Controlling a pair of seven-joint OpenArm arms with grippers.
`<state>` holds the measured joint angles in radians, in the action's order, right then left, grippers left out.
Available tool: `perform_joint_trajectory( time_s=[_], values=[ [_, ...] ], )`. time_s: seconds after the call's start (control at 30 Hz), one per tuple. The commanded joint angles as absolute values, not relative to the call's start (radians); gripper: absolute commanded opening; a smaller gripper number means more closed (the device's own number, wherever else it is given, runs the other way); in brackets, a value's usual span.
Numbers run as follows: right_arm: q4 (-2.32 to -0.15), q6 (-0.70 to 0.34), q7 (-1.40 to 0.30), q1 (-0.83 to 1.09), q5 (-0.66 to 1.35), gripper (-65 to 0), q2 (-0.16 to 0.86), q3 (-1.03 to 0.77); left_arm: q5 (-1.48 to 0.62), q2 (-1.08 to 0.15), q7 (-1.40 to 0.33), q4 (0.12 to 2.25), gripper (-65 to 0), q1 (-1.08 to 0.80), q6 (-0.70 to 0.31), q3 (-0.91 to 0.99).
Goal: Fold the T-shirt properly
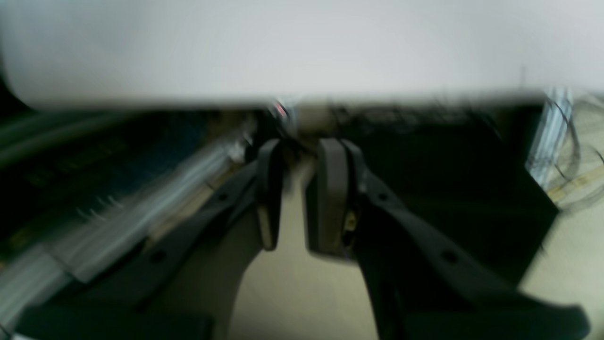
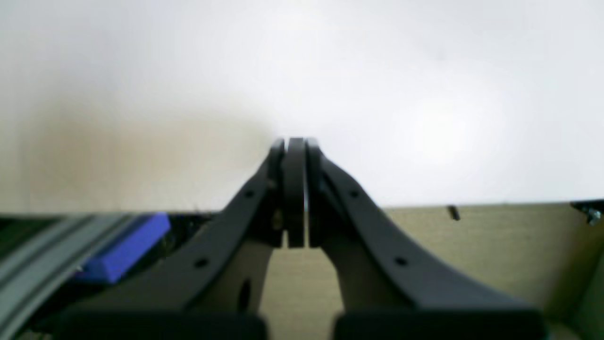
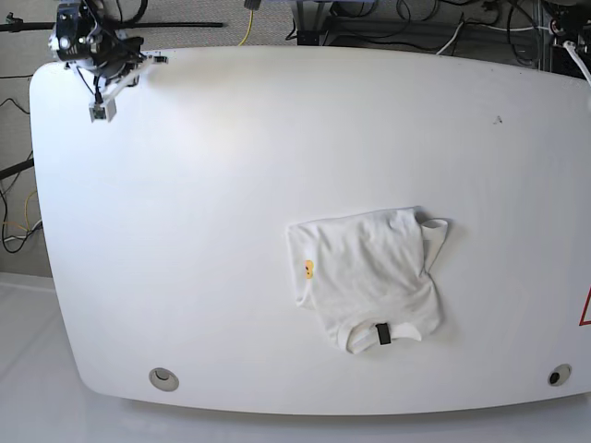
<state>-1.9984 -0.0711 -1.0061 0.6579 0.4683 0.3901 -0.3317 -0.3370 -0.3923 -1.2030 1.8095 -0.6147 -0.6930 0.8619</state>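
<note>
From the base view we are looking down on the T-shirt, lying on the white surface right of centre and toward the near edge, partly folded into a rough block. Its black neck tag is pointing at the near edge, a small yellow-orange mark is showing by its left side, and one sleeve is sticking out at the upper right. Neither wrist view is catching the shirt at all. The left wrist view, badly blurred, is giving us the left claw with its jaws standing slightly apart and nothing between them, hanging off the edge of the surface over floor and dark gear. The right wrist view is showing the right claw pressed fully together and gripping nothing, its tips over bare white surface, with a blue block down at the lower left. In the base view we are barely seeing either arm, and only at the far corners.
</note>
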Motion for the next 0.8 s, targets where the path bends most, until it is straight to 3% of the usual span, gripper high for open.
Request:
perform_joint_trajectory(
  time_s=[0.0,0.23,0.6,0.77],
  values=[
    [-2.020,-0.074,-0.931,0.723,0.466,-65.0,0.412,-0.340,-0.337,-0.386,-1.194,1.825,-54.0,-0.647,-0.698,0.883],
    [-2.015,-0.074,-0.766,0.906,0.464,-65.0,0.426,-0.374,-0.337,-0.317,-1.193,1.824,-59.3,-0.719,-0.698,0.889],
    [-1.957,-0.074,-0.598,1.078,0.463,-65.0,0.424,-0.369,-0.334,-0.200,-1.093,1.822,-59.2,-0.819,-0.698,0.858],
    [-1.853,-0.091,-0.553,1.089,0.463,-65.0,0.423,-0.338,-0.232,-0.148,-1.001,1.816,-59.3,-0.845,-0.698,0.762]
  ],
)
